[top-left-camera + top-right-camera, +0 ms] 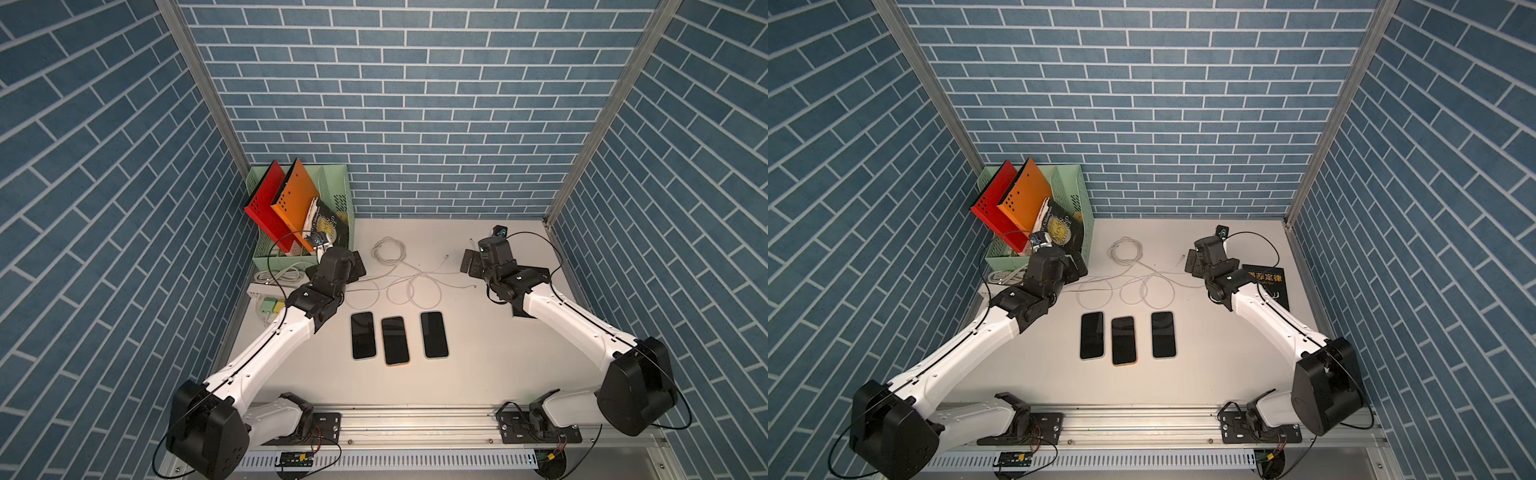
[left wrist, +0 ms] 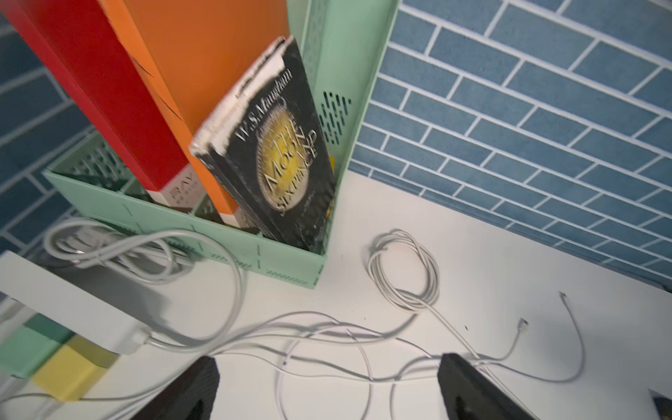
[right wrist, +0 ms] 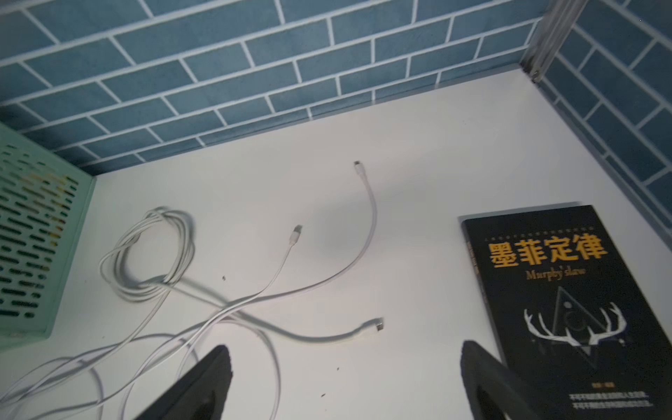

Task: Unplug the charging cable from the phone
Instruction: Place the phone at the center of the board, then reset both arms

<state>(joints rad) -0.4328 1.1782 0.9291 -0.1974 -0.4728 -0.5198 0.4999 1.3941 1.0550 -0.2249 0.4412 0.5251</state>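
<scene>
Three dark phones lie face up side by side mid-table: left phone [image 1: 363, 335], middle phone [image 1: 395, 340] with an orange rim, right phone [image 1: 434, 334]. No cable reaches any of them. White charging cables [image 1: 411, 286] lie looped and crossed behind the phones, with a coil [image 1: 388, 249] further back. Three plug ends lie loose on the table; one plug [image 3: 378, 323] is just ahead of my right gripper [image 3: 345, 352], which is open and empty. My left gripper [image 2: 327, 363] is open over the crossed cables [image 2: 327, 334], gripping nothing.
A mint green file rack [image 1: 340, 195] with red and orange folders and a black book stands at the back left. A white power strip [image 1: 262, 293] with chargers lies beside it. Another black book [image 1: 1266, 282] lies at the back right by the right arm. Brick walls close three sides.
</scene>
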